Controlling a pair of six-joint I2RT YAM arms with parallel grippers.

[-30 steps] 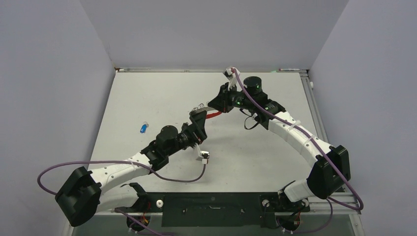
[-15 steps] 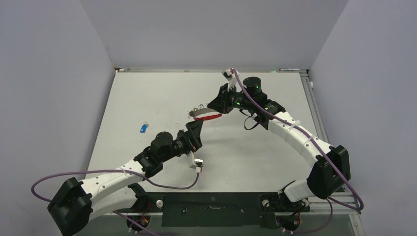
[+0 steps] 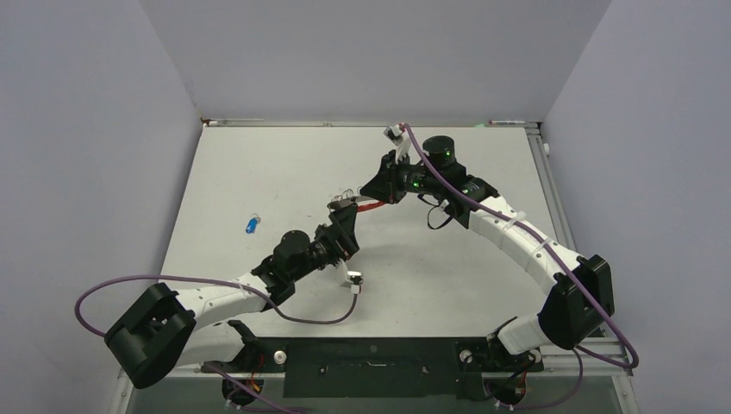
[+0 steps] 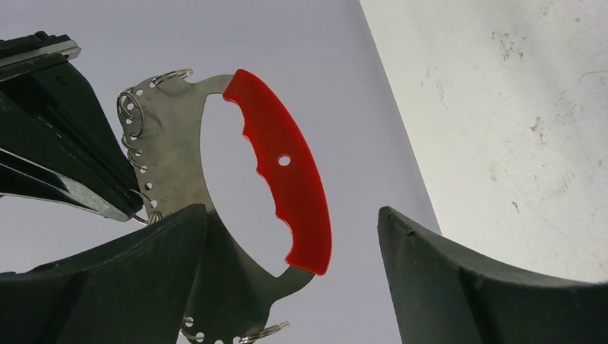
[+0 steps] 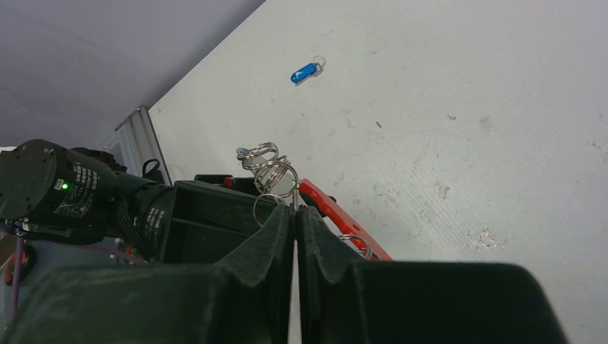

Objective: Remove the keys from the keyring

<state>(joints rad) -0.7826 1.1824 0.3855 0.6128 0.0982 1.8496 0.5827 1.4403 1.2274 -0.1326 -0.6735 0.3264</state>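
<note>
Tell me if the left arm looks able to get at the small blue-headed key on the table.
Probably yes: the blue-headed key lies alone on the table, left of the open left gripper, nothing between them.

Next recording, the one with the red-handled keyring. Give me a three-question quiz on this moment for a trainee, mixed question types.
1. True or false: the small blue-headed silver key lies on the white table, apart from the red-handled silver metal keyring.
2. Fill in: the left gripper has its jaws ___.
3. The keyring is held by: A) the left gripper, B) the right gripper, C) neither.
Key: 1 true; 2 open; 3 B.
</note>
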